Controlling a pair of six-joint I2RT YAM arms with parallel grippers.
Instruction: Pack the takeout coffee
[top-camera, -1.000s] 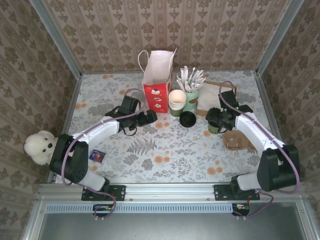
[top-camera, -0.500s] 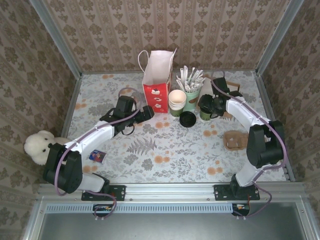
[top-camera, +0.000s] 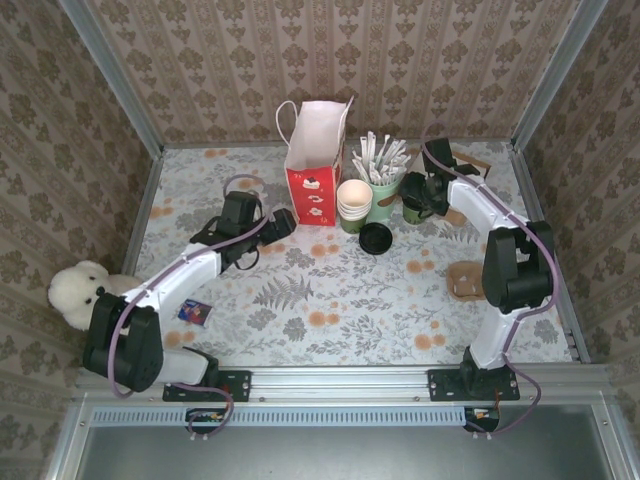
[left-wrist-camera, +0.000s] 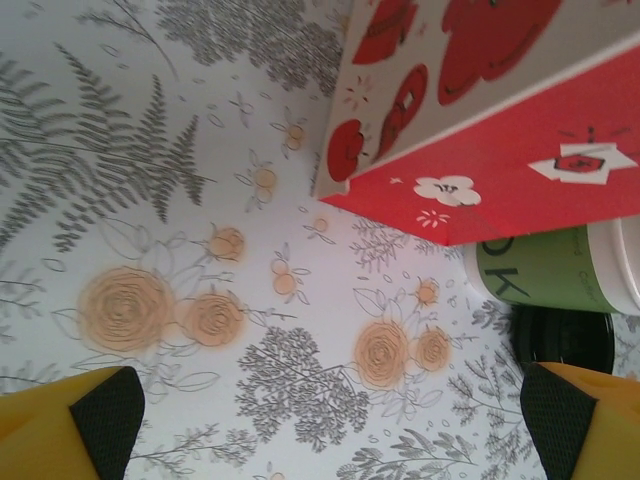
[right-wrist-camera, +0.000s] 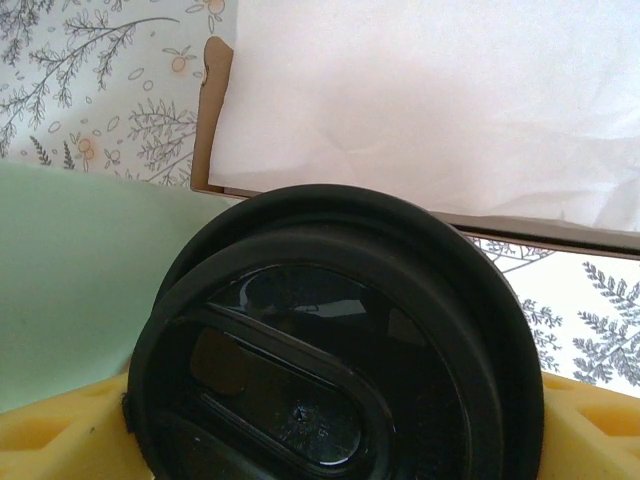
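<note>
Right gripper (top-camera: 412, 200) pinching takeout coffee (right-wrist-camera: 330, 340), a black-lidded green cup, right of gift bag (top-camera: 315, 170). Left gripper (top-camera: 284, 222) spread wide, just left of bag's front.

Right hand (top-camera: 413, 197) hauled the lidded green cup (right-wrist-camera: 330, 340) from mid-right up toward top centre, and left hand (top-camera: 284, 221) crept up-left.

Bag (top-camera: 318, 150), cup stack (top-camera: 354, 203), stick cup (top-camera: 383, 195) crowd rear ctr; near table (top-camera: 330, 330) free.
</note>
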